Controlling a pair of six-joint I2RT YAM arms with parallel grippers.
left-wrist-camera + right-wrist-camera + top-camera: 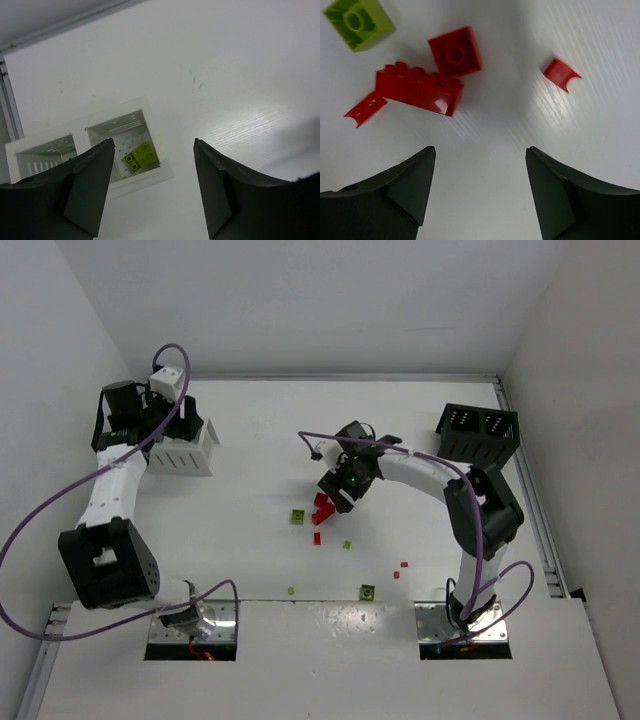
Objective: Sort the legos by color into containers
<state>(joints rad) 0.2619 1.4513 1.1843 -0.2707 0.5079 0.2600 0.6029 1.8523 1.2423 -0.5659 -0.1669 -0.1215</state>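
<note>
My left gripper (184, 429) hangs open and empty over the white slatted bin (190, 458) at the back left. In the left wrist view my left gripper (153, 143) is above the bin's near rim (145, 178), and a yellow-green brick (141, 156) lies in the right compartment. My right gripper (338, 497) is open at mid-table, just short of a cluster of red bricks (322, 510). In the right wrist view my right gripper (480, 150) is over bare table below a long red brick (420, 90), a square red brick (455, 51), two red curved bits (562, 74) and a yellow-green brick (359, 22).
The black perforated bin (478, 432) stands at the back right. Small bits lie scattered toward the front: a yellow-green brick (298, 517), a green piece (367, 591), a tiny green bit (347, 544) and red bits (402, 568). Walls close in on the left, back and right.
</note>
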